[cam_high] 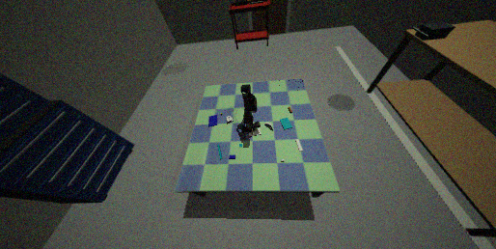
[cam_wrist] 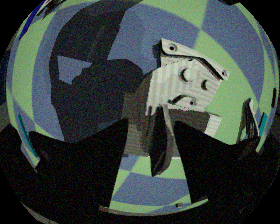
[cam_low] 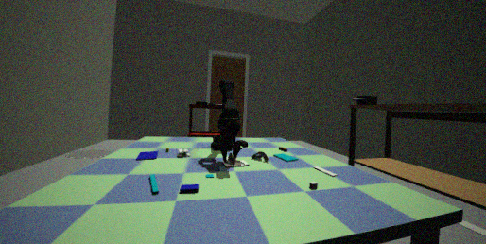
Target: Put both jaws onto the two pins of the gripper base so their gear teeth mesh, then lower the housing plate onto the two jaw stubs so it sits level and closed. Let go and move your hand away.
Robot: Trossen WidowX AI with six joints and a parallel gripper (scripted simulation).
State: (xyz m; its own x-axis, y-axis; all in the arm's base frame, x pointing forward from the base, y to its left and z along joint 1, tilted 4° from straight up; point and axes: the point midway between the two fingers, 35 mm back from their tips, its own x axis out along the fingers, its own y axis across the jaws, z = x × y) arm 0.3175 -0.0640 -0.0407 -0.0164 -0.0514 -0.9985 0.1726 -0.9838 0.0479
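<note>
The gripper base, a pale ribbed plate [cam_wrist: 166,82] [cam_low: 242,164], lies on the table beside my fingertips. Two round features [cam_wrist: 187,75] [cam_wrist: 206,84], apparently its pins, show with no jaw on them. My gripper [cam_wrist: 151,124] [cam_low: 229,161] is open low over the base's near edge. A dark grey jaw [cam_wrist: 162,145] stands between the open fingers, close to the right one, with a gap on the left. Its contact with the base is hidden. A dark curved piece [cam_high: 268,126] [cam_low: 259,156] [cam_wrist: 248,122], apparently the other jaw, lies apart to the right. I cannot tell which piece is the housing plate.
A small white part [cam_high: 230,119] [cam_low: 182,154] and a blue plate [cam_high: 212,121] [cam_low: 147,155] lie left. A teal plate [cam_high: 287,124] [cam_low: 286,157] and a white bar [cam_high: 299,145] [cam_low: 324,171] lie right. A teal bar [cam_high: 220,152] [cam_low: 153,183] and a blue block [cam_high: 232,157] [cam_low: 189,188] lie at front left.
</note>
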